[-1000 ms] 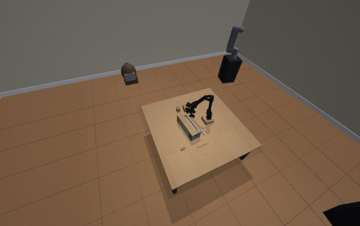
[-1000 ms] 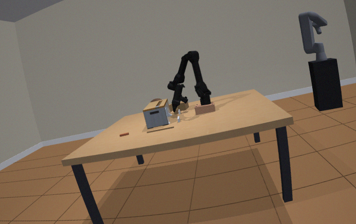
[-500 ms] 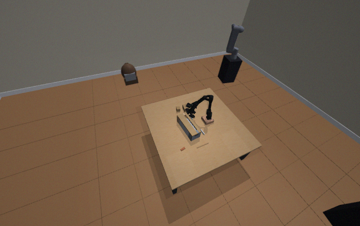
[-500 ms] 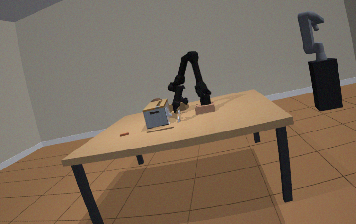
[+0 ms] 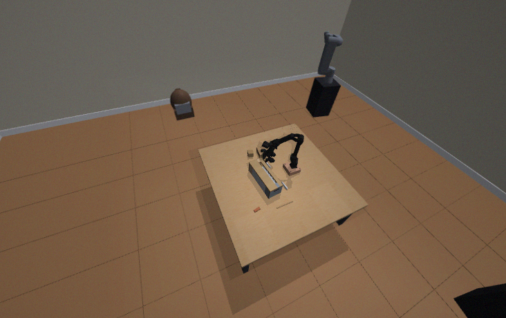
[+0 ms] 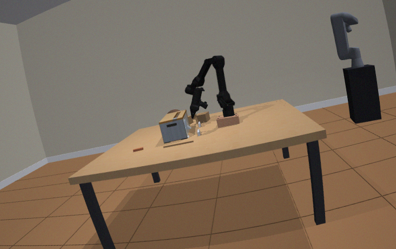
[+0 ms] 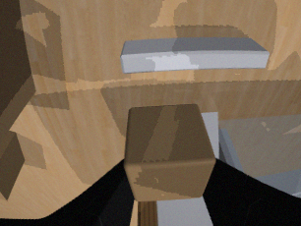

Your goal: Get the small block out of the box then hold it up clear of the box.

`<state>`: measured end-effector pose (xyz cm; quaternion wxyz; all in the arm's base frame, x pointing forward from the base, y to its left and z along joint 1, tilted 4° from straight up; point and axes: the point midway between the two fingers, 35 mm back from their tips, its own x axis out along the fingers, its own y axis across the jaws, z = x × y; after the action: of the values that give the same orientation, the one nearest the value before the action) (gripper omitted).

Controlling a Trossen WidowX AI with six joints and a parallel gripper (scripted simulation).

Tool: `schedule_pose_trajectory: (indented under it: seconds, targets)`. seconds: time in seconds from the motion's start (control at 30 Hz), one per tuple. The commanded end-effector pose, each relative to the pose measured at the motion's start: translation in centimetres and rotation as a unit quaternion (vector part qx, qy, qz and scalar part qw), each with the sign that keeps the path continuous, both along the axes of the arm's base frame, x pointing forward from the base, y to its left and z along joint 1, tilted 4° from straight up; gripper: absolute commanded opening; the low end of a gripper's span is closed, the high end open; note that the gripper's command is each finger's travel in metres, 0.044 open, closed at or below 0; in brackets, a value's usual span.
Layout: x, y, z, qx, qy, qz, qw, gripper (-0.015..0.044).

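Note:
A small brown block (image 7: 167, 133) is held between the black fingertips, near the middle of the wrist view. My gripper (image 7: 165, 160) (image 5: 266, 159) (image 6: 192, 116) is shut on this block. It points down beside the far end of the long box (image 5: 258, 172) (image 6: 175, 131), on the side towards the arm's base. The box has a tan top with a slot and stands upright. Its grey see-through part shows at the right of the wrist view. The fingers leave the block's left and right edges in view. The top and exterior views are too small to show the block or its exact height.
A loose grey-white bar (image 7: 194, 60) lies just beyond the block; another white piece (image 5: 284, 185) (image 6: 198, 132) is near the box. Tan blocks (image 5: 250, 153) (image 6: 203, 117) stand behind the gripper. A thin stick (image 5: 285, 204) (image 6: 178, 144) and an orange piece (image 5: 256, 209) (image 6: 138, 149) lie past the near end.

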<state>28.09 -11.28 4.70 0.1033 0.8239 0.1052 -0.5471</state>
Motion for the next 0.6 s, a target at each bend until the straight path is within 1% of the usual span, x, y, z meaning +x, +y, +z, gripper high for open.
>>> schedule_pose_trajectory:
  seconds: [0.0,0.1,0.57]
  targets:
    - [0.0,-0.1,1.0,-0.002,0.0,-0.005,1.0,0.0]
    - [0.0,0.2,1.7,-0.004,0.0,-0.022,1.0,0.0]
    - [-1.6,2.1,7.5,-0.018,-0.025,-0.189,0.981,0.0]
